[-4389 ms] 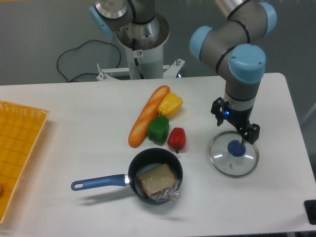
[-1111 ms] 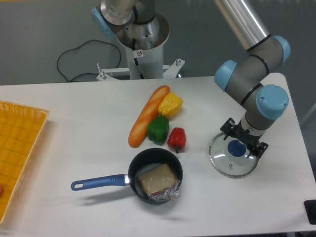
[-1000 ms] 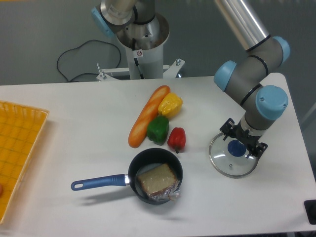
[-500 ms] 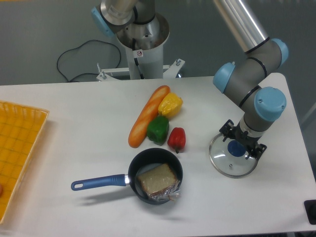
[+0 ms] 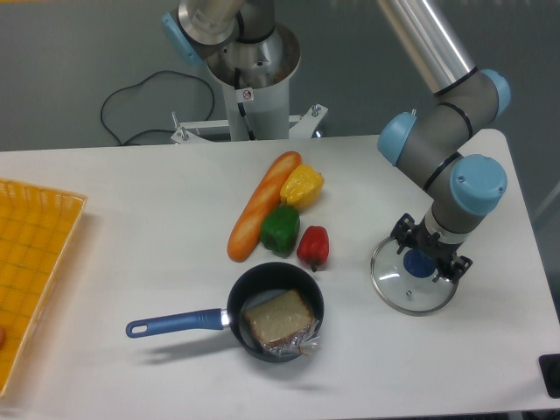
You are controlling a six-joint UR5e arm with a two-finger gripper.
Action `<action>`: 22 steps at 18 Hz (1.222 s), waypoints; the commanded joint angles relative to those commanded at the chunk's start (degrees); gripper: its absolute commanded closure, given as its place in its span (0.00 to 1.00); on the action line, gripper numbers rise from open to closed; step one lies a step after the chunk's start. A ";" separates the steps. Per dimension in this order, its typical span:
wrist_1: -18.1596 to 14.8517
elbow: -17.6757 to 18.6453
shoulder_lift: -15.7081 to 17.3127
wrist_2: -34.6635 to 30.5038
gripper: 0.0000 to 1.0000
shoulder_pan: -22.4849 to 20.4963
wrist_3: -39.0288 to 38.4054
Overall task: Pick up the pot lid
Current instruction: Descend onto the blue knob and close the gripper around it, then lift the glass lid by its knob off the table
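Note:
My gripper [image 5: 430,249] is low over the pot lid at the right of the table, pointing down. Its two fingers stand apart, one on the upper left and one on the lower right of the lid's blue knob. The round, clear pot lid [image 5: 409,294] lies flat with a pale rim. Its blue knob [image 5: 419,262] shows in the gap between the fingers. Whether either fingertip touches the lid cannot be told from this view.
Left of the lid are a red pepper [image 5: 313,248], green pepper [image 5: 280,230], yellow pepper [image 5: 302,186] and baguette [image 5: 262,208]. A black pan [image 5: 318,302] holds wrapped bread, its blue handle pointing left. A yellow crate [image 5: 39,262] stands at the left edge.
Compared with the oldest frame, the gripper has come down to the lid around the knob. Over the last second it has shifted only slightly. The lid and the other objects have stayed put.

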State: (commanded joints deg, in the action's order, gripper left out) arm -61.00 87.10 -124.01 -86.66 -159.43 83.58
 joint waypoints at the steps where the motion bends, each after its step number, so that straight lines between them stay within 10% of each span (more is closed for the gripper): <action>1: 0.00 0.00 0.00 0.09 0.32 0.00 0.09; 9: 0.09 0.09 0.00 0.09 0.61 0.00 -0.18; 22: -0.96 0.97 3.34 -0.09 0.63 -0.09 0.00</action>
State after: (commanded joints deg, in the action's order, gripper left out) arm -61.96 88.06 -120.68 -86.75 -159.52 83.58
